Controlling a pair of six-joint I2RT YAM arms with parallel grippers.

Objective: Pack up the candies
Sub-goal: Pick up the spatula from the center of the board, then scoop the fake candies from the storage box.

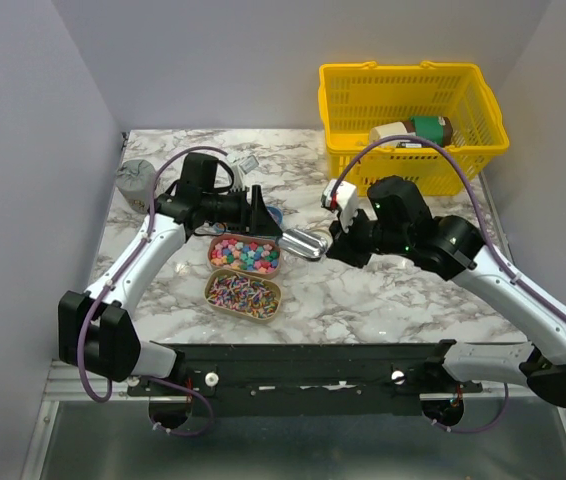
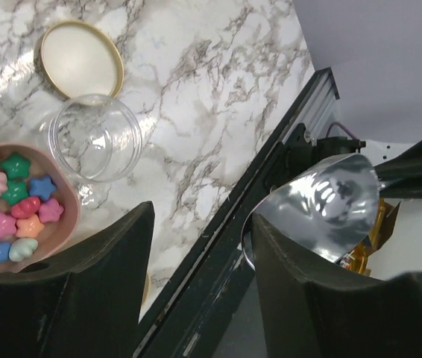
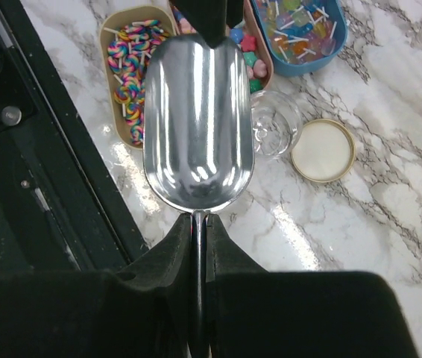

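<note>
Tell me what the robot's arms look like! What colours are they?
Both the left arm and right arm have smooth white tubes joined by chunky black joints. A purple cable loops along each one. The left gripper and right gripper are black, with thick, blocky fingers. Tiny green lights glow near the right wrist.

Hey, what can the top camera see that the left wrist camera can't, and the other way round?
Only the top view shows the yellow basket, which holds a few items. Only the left wrist view shows the clear glass jar, open and seemingly empty, with its lid lying beside it. Both views show the metal scoop and the pink tray of candies.
</note>
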